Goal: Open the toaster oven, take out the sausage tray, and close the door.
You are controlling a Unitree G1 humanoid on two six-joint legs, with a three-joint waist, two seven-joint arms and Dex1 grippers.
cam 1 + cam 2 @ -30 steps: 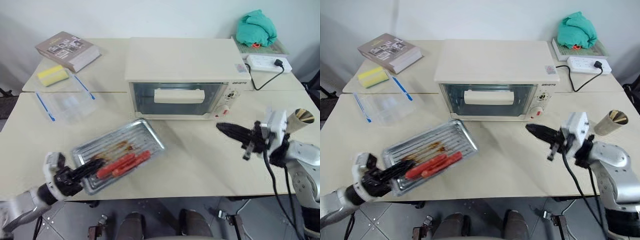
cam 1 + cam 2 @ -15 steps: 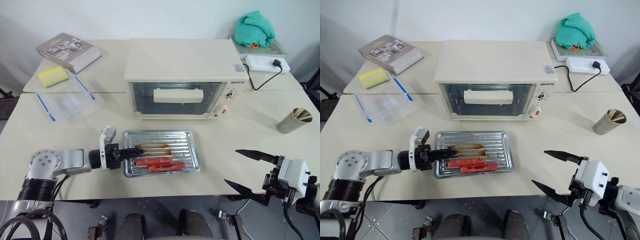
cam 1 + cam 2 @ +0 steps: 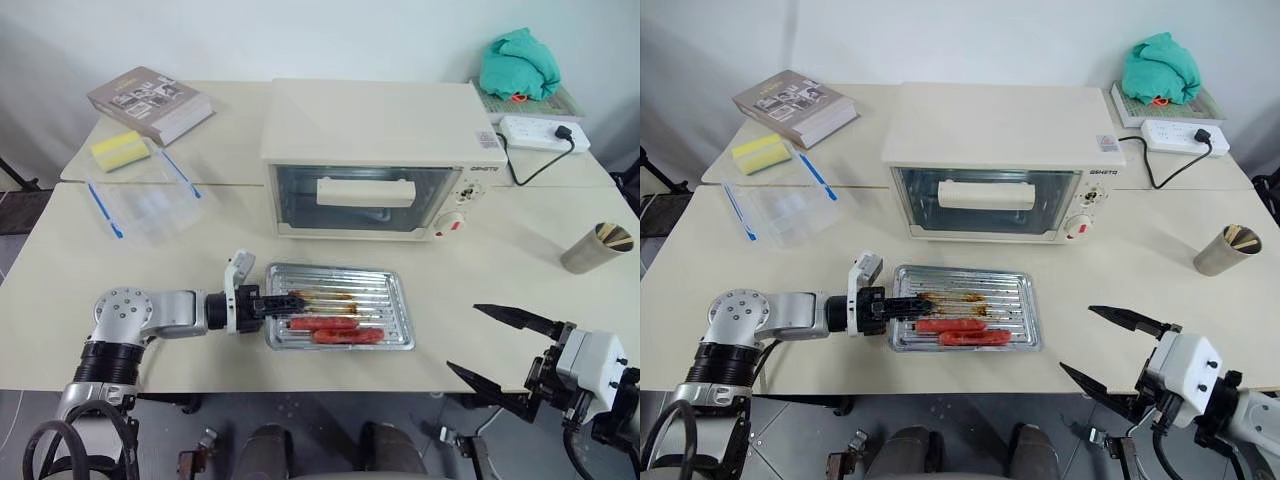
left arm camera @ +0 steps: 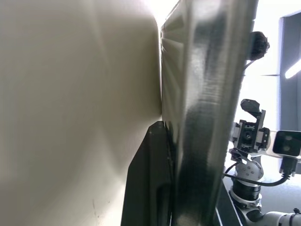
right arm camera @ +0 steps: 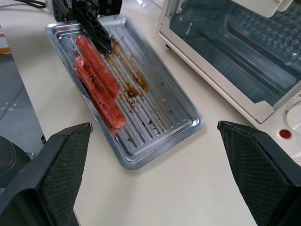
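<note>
Tray (image 3: 340,320) moved, now flat | two sausages (image 3: 335,329) | left hand (image 3: 287,301) pinching rim | right hand (image 3: 495,346) open, empty

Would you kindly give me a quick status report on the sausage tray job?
Left gripper at the sausage tray's rim, tray flat on the table. Right gripper open, empty. Toaster oven door closed. Nothing in the way.

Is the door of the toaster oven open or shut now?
Shut. The door stands upright, flush with the toaster oven front; the sausage tray lies outside on the table.
</note>
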